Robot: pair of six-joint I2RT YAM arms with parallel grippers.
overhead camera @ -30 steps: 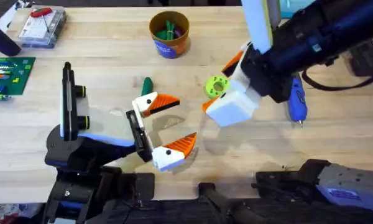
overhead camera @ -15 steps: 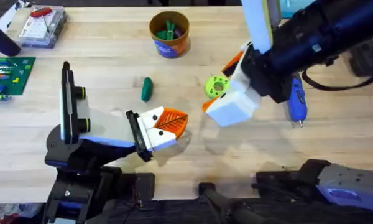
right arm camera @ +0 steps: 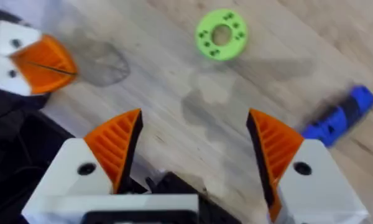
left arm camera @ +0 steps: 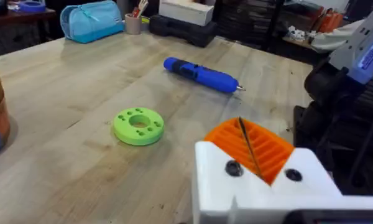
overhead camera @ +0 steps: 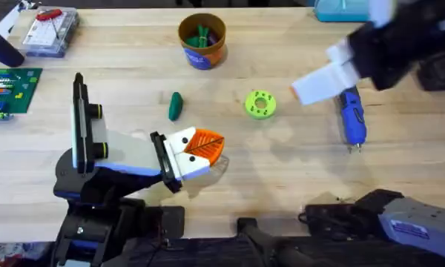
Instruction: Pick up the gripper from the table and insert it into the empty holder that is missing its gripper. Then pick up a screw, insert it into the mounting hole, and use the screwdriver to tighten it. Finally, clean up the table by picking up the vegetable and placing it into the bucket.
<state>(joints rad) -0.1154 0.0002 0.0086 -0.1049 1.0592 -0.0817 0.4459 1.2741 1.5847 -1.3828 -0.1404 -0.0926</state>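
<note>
A light wood plank table [overhead camera: 282, 178] carries a blue screwdriver [overhead camera: 352, 119] at right, a lime-green disc [overhead camera: 260, 104] near centre and a small dark green vegetable [overhead camera: 176, 105] to its left. Farther back stands an orange-and-blue bucket [overhead camera: 202, 41]. A clear plastic box [overhead camera: 50, 31] and a green board [overhead camera: 9, 89] occupy the far left.

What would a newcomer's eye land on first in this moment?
Probably the left claw, its orange ribbed fingertips pressed shut low over the table near the front middle. Next, the lime-green disc lying flat at the centre, with the blue screwdriver to its right. The right claw hangs open above them, fingers spread wide.
</note>
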